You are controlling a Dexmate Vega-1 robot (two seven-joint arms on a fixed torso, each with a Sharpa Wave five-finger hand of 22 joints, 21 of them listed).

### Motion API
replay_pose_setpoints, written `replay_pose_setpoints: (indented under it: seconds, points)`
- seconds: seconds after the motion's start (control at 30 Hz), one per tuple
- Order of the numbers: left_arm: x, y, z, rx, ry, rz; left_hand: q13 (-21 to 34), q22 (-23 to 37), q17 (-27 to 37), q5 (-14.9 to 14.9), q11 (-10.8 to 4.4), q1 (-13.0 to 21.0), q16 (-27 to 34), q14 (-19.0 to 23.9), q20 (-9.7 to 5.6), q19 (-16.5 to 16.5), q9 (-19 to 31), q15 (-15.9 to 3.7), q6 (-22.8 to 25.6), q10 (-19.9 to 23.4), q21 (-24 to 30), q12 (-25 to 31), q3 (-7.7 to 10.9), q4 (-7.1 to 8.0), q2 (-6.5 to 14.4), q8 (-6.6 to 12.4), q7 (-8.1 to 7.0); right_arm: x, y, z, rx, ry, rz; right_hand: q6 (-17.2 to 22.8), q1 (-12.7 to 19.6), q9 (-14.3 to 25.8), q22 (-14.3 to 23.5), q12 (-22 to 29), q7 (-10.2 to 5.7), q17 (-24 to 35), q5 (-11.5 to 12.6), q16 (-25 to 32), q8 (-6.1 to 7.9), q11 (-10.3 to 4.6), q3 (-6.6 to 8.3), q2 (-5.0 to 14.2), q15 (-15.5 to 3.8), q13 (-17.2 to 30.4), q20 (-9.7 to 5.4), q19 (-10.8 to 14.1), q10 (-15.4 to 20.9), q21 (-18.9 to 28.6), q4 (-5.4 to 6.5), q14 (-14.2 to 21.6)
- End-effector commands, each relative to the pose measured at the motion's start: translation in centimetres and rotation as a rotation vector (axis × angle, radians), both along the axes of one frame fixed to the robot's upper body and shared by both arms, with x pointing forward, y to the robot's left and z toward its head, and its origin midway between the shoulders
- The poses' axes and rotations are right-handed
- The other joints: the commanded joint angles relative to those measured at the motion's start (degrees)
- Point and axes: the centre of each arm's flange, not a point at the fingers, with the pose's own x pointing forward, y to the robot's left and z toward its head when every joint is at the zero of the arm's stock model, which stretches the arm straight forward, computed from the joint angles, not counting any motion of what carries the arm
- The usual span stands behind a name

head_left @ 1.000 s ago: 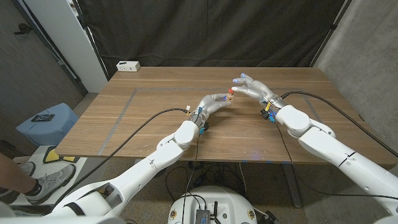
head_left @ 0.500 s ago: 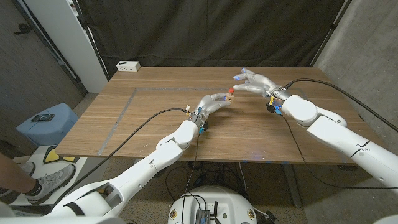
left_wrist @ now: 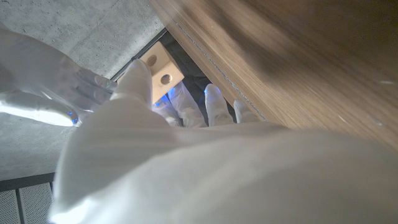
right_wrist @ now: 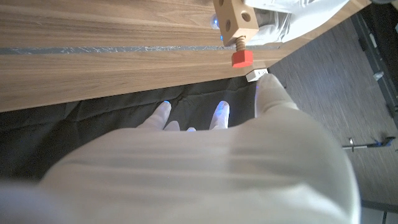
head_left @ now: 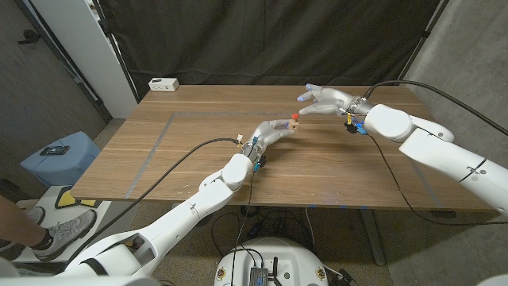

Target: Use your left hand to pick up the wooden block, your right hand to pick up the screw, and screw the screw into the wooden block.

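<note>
My left hand holds the small wooden block up above the middle of the table. The red-headed screw stands in the block. In the right wrist view the screw's red head and a short length of thread stick out of the block, with the left hand's fingers behind it. The left wrist view shows the block with two holes in its side. My right hand hovers apart from the screw, to its right and farther back, fingers spread and holding nothing.
A white box sits at the table's back left corner. A grey tape line runs across the left part of the table. Cables trail from both wrists. A blue stool and a person's shoe are on the floor to the left.
My right hand has turned, keeping its fingers open and almost in the same place. The left hand and block have stayed put.
</note>
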Motion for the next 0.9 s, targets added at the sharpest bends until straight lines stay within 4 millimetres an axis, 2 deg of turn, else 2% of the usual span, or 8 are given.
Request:
replay_pose_setpoints:
  seconds: [0.03, 0.3, 0.5, 0.57, 0.9]
  points:
    - [0.0, -0.1, 0.1, 0.008, -0.004, -0.001, 0.11, 0.13, 0.1, 0.21, -0.07, 0.11, -0.01, -0.01, 0.11, -0.03, 0.26, -5.35, 0.51, 0.17, 0.34, -0.04, 0.11, 0.26, 0.54, 0.21, -0.03, -0.5, 0.5, 1.8, -0.153, 0.035, -0.039, -0.47, 0.87, 0.0, 0.09, 0.35, 0.15, 0.07, 0.49, 0.37, -0.53, 0.55, 0.43, -0.17, 0.56, 0.15, 0.61, -0.2, -0.41, -0.15, -0.16, -0.1]
    - [-0.1, -0.1, 0.0, 0.008, -0.005, -0.002, 0.12, 0.13, 0.09, 0.21, -0.08, 0.12, 0.0, 0.04, 0.08, -0.02, 0.26, -5.36, 0.47, 0.19, 0.35, -0.03, 0.09, 0.23, 0.51, 0.19, -0.05, -0.8, 1.3, 2.6, -0.239, 0.039, -0.059, -0.45, 1.1, -0.09, 0.09, 0.21, 0.28, 0.09, 0.74, 0.21, -0.71, 0.69, 0.65, -0.3, 0.61, 0.15, 0.82, -0.66, -0.87, -0.29, -0.21, -0.44]
    - [-0.1, -0.1, 0.0, 0.008, -0.004, -0.001, 0.13, 0.13, 0.1, 0.21, -0.08, 0.13, 0.01, 0.04, 0.09, -0.05, 0.26, -5.38, 0.46, 0.19, 0.34, -0.02, 0.08, 0.24, 0.52, 0.19, -0.03, -0.8, 2.0, 3.2, -0.301, 0.033, -0.075, -0.31, 1.73, -0.21, 0.18, 0.05, 0.25, 0.15, 1.18, 0.18, -1.0, 0.81, 1.22, -0.42, -1.46, 0.16, -0.39, 0.16, -1.74, 0.15, -0.29, -0.61]
    - [-0.1, -0.1, 0.0, 0.007, -0.002, -0.003, 0.13, 0.13, 0.1, 0.21, -0.08, 0.14, 0.0, 0.02, 0.11, -0.03, 0.26, -5.41, 0.47, 0.18, 0.35, -0.03, 0.08, 0.23, 0.53, 0.19, -0.02, -0.8, 2.1, 3.3, -0.315, 0.038, -0.076, 0.26, 1.97, -0.24, 0.2, 0.02, -0.22, 0.16, 1.3, 0.19, -0.86, 0.79, 1.42, -0.39, -1.51, 0.16, -0.5, 0.26, -1.96, 0.19, -0.33, -0.61]
    - [0.0, -0.1, 0.0, 0.008, -0.001, -0.004, 0.12, 0.13, 0.1, 0.21, -0.07, 0.13, 0.01, 0.04, 0.14, -0.04, 0.26, -5.38, 0.58, 0.16, 0.35, -0.05, 0.05, 0.24, 0.56, 0.23, 0.02, -0.7, 3.1, 3.8, -0.382, 0.034, -0.096, 1.58, 2.87, -0.25, 0.24, 0.04, -0.42, 0.19, 1.7, 0.27, -0.49, 0.82, 2.11, -0.07, -1.6, 0.16, -0.59, 0.32, -2.28, 0.21, -0.45, -0.44]
